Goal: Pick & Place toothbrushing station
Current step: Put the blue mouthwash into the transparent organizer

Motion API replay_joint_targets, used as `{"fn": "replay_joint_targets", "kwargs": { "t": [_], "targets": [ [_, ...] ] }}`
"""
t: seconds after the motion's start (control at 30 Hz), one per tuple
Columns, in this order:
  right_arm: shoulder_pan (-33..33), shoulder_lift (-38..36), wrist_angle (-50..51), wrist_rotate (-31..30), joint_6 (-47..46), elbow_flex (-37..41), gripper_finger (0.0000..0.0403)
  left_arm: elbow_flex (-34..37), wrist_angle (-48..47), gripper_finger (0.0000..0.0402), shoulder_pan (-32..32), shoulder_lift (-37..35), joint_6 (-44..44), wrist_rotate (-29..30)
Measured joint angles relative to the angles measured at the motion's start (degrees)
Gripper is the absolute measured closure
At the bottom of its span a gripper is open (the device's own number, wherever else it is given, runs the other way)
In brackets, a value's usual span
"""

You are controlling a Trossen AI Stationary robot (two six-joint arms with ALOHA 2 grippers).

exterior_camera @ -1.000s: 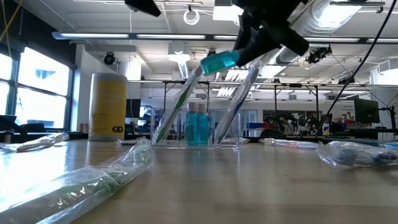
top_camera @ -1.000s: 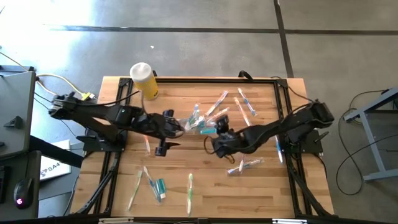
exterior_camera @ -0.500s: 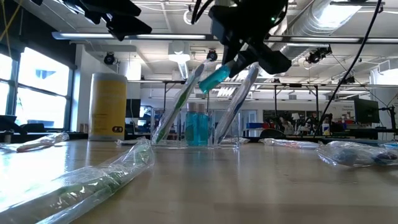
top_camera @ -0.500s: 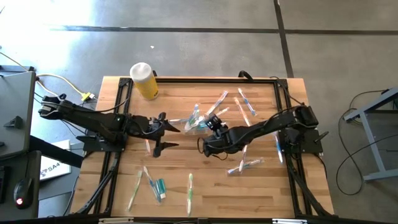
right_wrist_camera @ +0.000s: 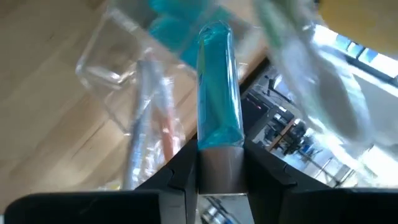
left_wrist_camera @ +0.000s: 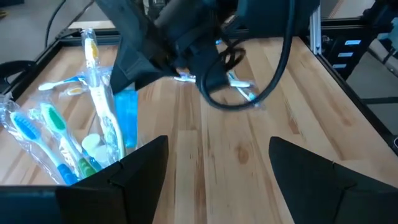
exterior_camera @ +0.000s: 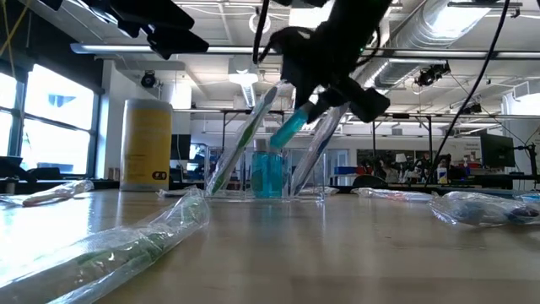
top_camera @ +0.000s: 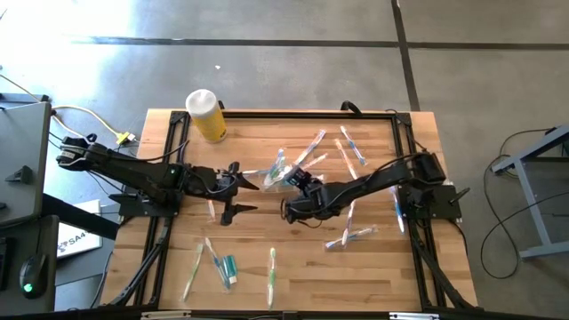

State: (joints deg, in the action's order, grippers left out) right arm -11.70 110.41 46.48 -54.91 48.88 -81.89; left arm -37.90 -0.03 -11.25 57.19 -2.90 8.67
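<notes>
The clear plastic container (top_camera: 278, 175) stands at the table's middle with several wrapped toothbrushes leaning in it and a teal tube end showing inside; it also shows in the low view (exterior_camera: 268, 179) and the left wrist view (left_wrist_camera: 93, 134). My right gripper (top_camera: 298, 186) is shut on a short tube with a teal end (exterior_camera: 288, 132), just right of and above the container's rim. My left gripper (left_wrist_camera: 214, 177) is open and empty, left of the container (top_camera: 234, 187). My right gripper pinches the tube's pale end (right_wrist_camera: 219, 163) between its two fingers (right_wrist_camera: 179, 175), with the teal end (right_wrist_camera: 219, 93) sticking out ahead of them. The fingers slant down from the table's right, along the tube. The tube is lifted clear and tilted, teal end down toward the container.
A yellow bottle with a white cap (top_camera: 205, 114) stands at the far left corner. Loose wrapped toothbrushes lie at the far right (top_camera: 350, 148), right of middle (top_camera: 349, 236) and near the front edge (top_camera: 271, 276); tubes lie at the near left (top_camera: 227, 265).
My right gripper has gone toward the table's left and down toward the container, tipping the tube from nearly level to teal end down. My left gripper has come down a little, still left of the container.
</notes>
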Motion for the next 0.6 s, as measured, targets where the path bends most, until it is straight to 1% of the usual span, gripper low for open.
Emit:
{"fn": "replay_joint_targets", "kwargs": {
  "t": [0.3, 0.6],
  "targets": [
    [0.96, 1.5, -1.77, -2.59, 7.11, -0.07, 0.0315, -0.01, -0.03, 0.013, 0.0, 0.0, -0.22, -0.15],
    [1.33, 1.47, -2.08, -4.01, 22.54, -0.11, 0.0315, -0.01, -0.05, 0.013, 0.0, 0.0, -0.22, -0.15]
  ]
}}
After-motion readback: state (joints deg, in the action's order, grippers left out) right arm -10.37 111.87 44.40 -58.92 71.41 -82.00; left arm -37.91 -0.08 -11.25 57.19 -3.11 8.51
